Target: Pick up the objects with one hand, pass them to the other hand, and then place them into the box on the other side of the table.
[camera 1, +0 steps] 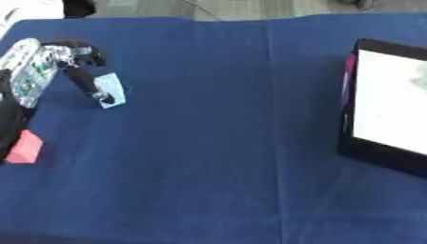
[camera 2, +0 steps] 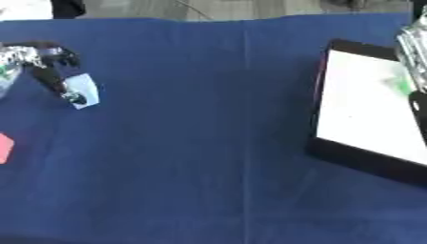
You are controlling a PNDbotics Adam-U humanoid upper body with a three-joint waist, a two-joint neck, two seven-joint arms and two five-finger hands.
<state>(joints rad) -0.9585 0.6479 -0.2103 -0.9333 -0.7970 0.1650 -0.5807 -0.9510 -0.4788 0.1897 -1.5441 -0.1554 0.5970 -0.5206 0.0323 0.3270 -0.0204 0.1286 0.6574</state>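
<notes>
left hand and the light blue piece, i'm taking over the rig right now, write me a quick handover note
Left hand: at the table's left, fingers open at the light blue block, low over the blue cloth.
Right hand: only partly in view at the right edge above the box; fingers unclear.
Pink block: on the cloth at the left edge, untouched.
Box: right side; no block visible in it.
Done: left hand at the blue block. Left: grasp it, pass it to the right hand, box it, then repeat with the pink block.

We see a deep blue cloth point(camera 1: 217, 143) over the bench, a pale blue block point(camera 1: 111, 90), a pink-red block point(camera 1: 25, 147), a black box point(camera 2: 359, 159) with a white inside, and a black-and-silver left hand point(camera 1: 79, 62).
</notes>
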